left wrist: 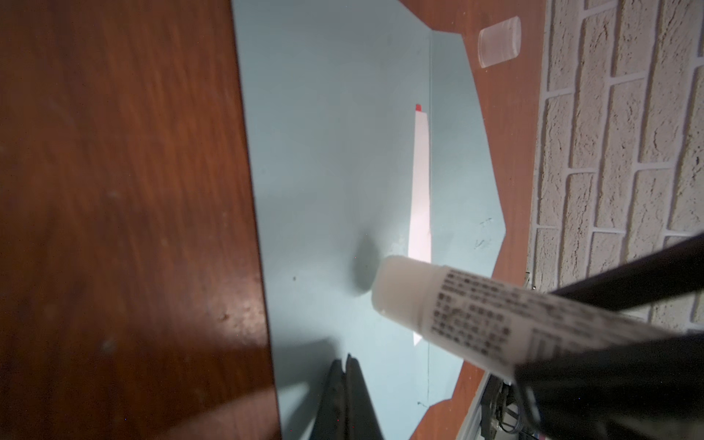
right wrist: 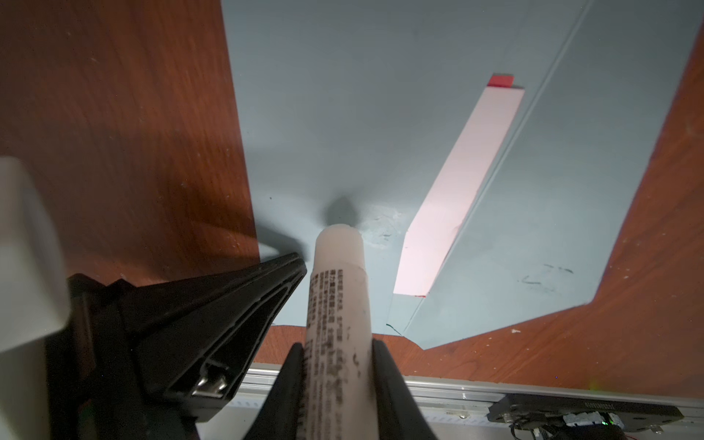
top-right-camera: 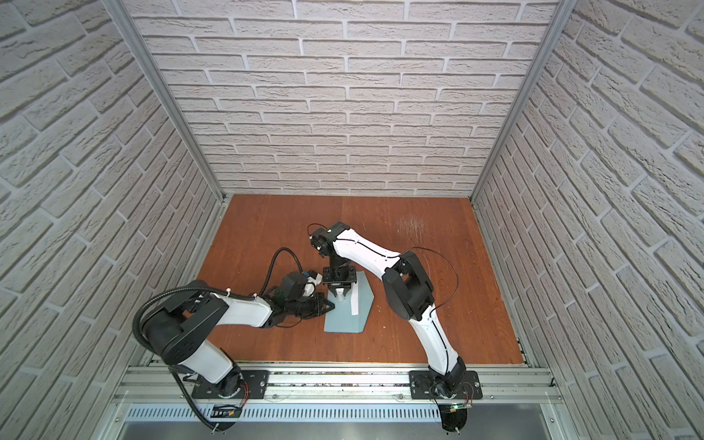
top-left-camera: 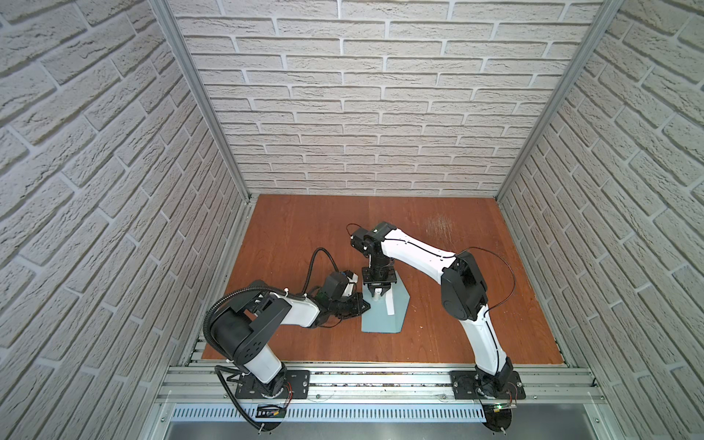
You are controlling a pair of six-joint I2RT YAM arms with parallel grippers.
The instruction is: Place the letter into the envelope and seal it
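So the light blue-grey paper envelope [top-left-camera: 384,318] lay flap-open on the reddish wooden table [top-left-camera: 304,236], with the pale pink card letter [right wrist: 457,183] mostly tucked inside it, only a slanted strip showing at the mouth. The right gripper [right wrist: 337,348] was clamped on a white plastic glue stick [right wrist: 339,301], tip right at the envelope's body, just beside a shiny smear. The left gripper [top-left-camera: 364,304] had its fingers together, and looked to be pinning the envelope's edge.

What worried me: the stick was working very near the exposed strip, so a small drift could glue the letter itself. If that pin slipped, the tacky tip would likely drag the whole envelope along. Folding the flap over a protruding letter could also crease it.

Hard to tell: whether the tip actually touched the paper (its shadow hid the contact), how deep the letter sat, and anything under the right gripper in both top views. A clear plastic cap [left wrist: 500,41] beyond the envelope's flap showed only in the left wrist view.
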